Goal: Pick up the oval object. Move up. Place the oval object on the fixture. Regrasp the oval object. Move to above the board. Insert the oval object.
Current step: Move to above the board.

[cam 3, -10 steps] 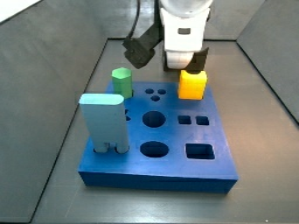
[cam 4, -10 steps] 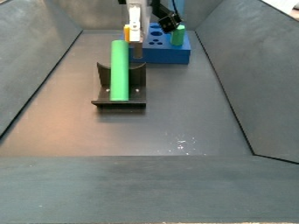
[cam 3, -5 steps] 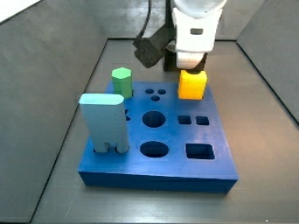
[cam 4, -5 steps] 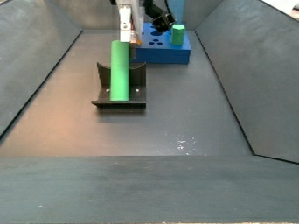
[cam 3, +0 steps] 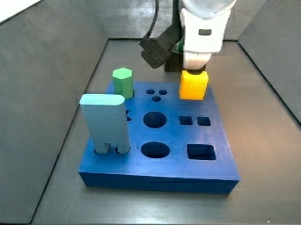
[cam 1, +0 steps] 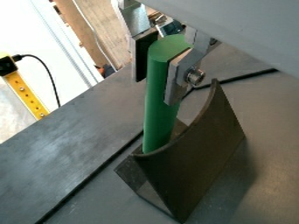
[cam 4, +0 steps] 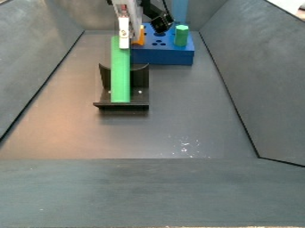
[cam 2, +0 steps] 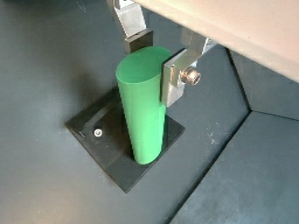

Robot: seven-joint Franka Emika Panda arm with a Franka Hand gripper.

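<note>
End effector (cam 2: 155, 58) sits at the top of the oval object (cam 2: 145, 105), silver finger plates closing around the upper end of the peg on both sides; in both wrist views the pads (cam 1: 173, 72) are close to the green surface but still closing, so I read it as not yet clamped on the peg. Compared with the frames from one second and half a second back, the arm has shifted slightly sideways in both side views: the white wrist housing sits no higher at 12 o'clock above the board (cam 3: 165, 141), and the peg (cam 4: 120, 64) appears to stand no taller against the fixture (cam 4: 123, 92). In a wrist view the peg's lower end is at the fixture (cam 1: 193, 157) where upright meets base plate, near vertical; whether it has cleared the base plate cannot be told from these frames. Judgement: the placing on the fixture is done, the regrasp at the top end is still being made, and the lift toward the board has yet to begin. The board lies beyond the fixture, toward 12 o'clock in a side view, well apart from it. On the board stand the pale blue upright block (cam 3: 104, 121) at 9 o'clock, the green hexagonal peg (cam 3: 122, 83) at 11 o'clock and the yellow block (cam 3: 194, 84) at 1 o'clock; the large round holes (cam 3: 154, 118) near the middle are open. Risk noted: the travelling peg must clear those standing pieces.
</note>
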